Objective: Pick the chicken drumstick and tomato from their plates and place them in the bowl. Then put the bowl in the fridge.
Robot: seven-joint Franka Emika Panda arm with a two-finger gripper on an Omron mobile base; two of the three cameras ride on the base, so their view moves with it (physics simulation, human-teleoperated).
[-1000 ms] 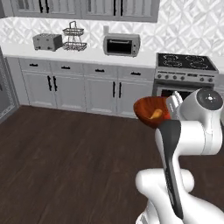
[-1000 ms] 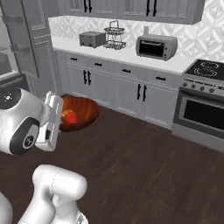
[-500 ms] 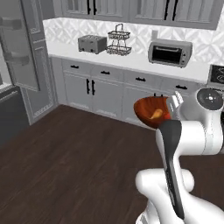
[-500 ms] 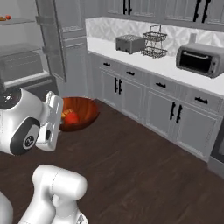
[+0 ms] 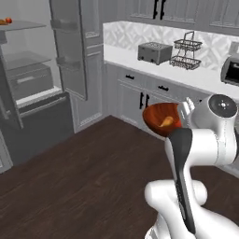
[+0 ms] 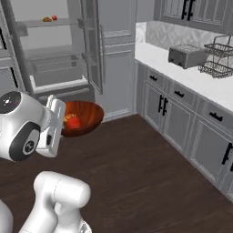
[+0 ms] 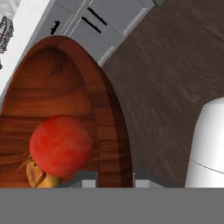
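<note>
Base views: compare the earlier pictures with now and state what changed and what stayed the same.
The base turned, so the stove and oven left the views and the open fridge came in. The end effector keeps gripping the bowl, which still holds the tomato and drumstick.

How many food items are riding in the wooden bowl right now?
2. The tomato sits in the bowl, and the chicken drumstick lies against it, partly hidden beneath. The end effector clamps the bowl's rim.
</note>
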